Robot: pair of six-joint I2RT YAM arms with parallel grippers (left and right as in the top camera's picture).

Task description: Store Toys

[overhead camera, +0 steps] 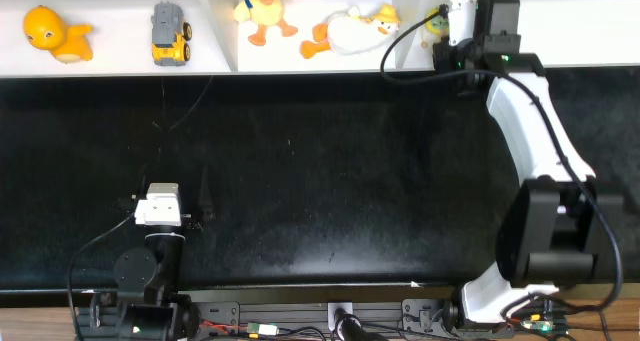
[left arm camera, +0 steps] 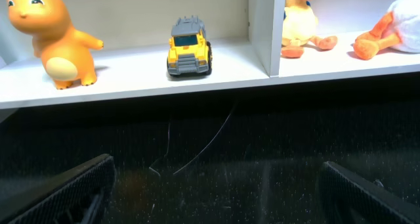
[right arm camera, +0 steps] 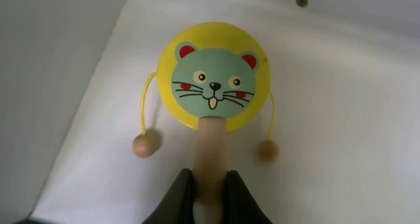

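Note:
A yellow rattle drum [right arm camera: 213, 76] with a teal cat face lies on the white floor of the shelf's far-right compartment [overhead camera: 440, 61], its two beads on strings spread at either side. My right gripper [right arm camera: 210, 188] is shut on its wooden handle [right arm camera: 211, 152]; in the top view that gripper [overhead camera: 460, 26] is at the shelf's right end. My left gripper [overhead camera: 172, 189] is held well above the black table at the front left, open with nothing between its fingers [left arm camera: 65, 191].
Stored on the shelf are an orange dinosaur figure [overhead camera: 55, 33], a yellow toy truck [overhead camera: 170, 33], a yellow duck plush [overhead camera: 265, 11] and a white duck plush [overhead camera: 355, 31]. White dividers [left arm camera: 259, 27] separate the compartments. The black table [overhead camera: 330, 181] spreads between the arms.

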